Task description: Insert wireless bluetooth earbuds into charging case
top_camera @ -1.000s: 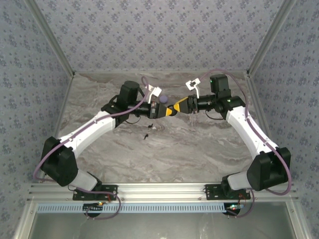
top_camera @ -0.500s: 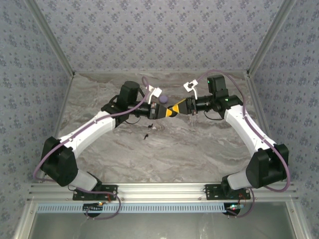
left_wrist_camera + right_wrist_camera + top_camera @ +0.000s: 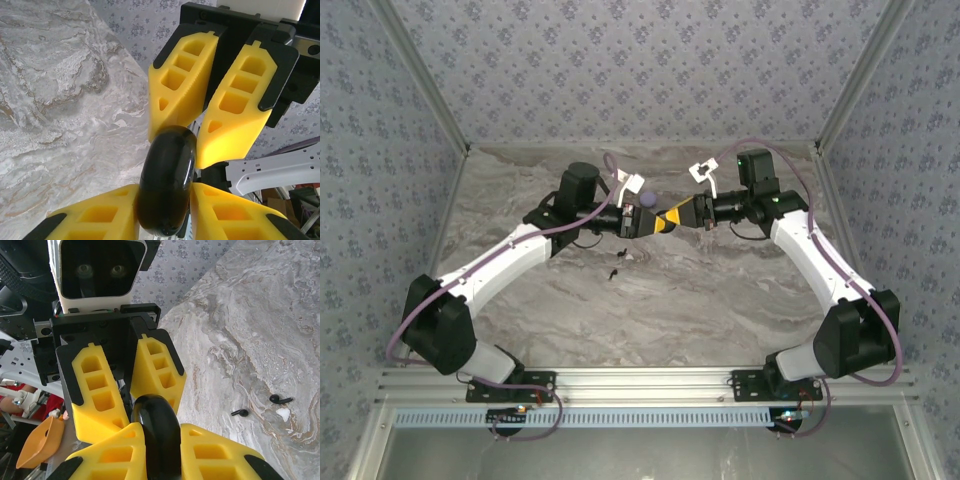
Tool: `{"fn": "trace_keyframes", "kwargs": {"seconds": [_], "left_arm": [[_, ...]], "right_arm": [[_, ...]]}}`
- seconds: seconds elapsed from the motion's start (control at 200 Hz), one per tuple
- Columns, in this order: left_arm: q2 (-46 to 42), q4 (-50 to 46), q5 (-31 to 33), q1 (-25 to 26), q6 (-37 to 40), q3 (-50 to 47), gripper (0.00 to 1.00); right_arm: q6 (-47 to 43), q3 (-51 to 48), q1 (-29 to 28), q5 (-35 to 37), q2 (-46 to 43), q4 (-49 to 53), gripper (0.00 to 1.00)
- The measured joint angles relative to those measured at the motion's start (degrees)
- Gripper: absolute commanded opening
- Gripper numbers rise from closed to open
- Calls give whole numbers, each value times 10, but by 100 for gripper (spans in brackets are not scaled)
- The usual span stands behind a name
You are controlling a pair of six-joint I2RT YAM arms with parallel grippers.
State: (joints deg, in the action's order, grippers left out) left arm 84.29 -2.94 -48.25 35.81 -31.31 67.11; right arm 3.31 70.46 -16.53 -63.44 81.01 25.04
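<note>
The charging case (image 3: 167,165), a glossy black puck, hangs edge-on above the table where both arms meet. My left gripper (image 3: 165,186) has its yellow fingers against the case's two sides. From the opposite side my right gripper (image 3: 162,426) is shut on the same case (image 3: 155,415). In the top view the left gripper (image 3: 648,225) and right gripper (image 3: 666,220) stand tip to tip, and the case between them is hidden. Two tiny black earbuds (image 3: 240,412) (image 3: 280,399) lie on the marble. One earbud (image 3: 615,272) lies just in front of the left gripper.
A pale lilac disc (image 3: 648,200) sits right behind the two grippers. A small white fleck (image 3: 282,413) lies beside the earbuds. The marble table (image 3: 720,300) is walled at the back and sides by patterned panels (image 3: 640,70).
The right gripper has closed further around the case. The left arm and the earbuds have stayed where they were.
</note>
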Motion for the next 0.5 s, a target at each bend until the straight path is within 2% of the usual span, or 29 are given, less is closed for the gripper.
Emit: {"fn": "trace_keyframes", "kwargs": {"seconds": [0.31,0.5], "left_arm": [[0,17,3,6,-3,0,35],[0,17,12,6,-4,-1,46]], "right_arm": [[7,0,-3,-9,0,-2,17],[14,0,-1,-9,-3,-7,17]]}}
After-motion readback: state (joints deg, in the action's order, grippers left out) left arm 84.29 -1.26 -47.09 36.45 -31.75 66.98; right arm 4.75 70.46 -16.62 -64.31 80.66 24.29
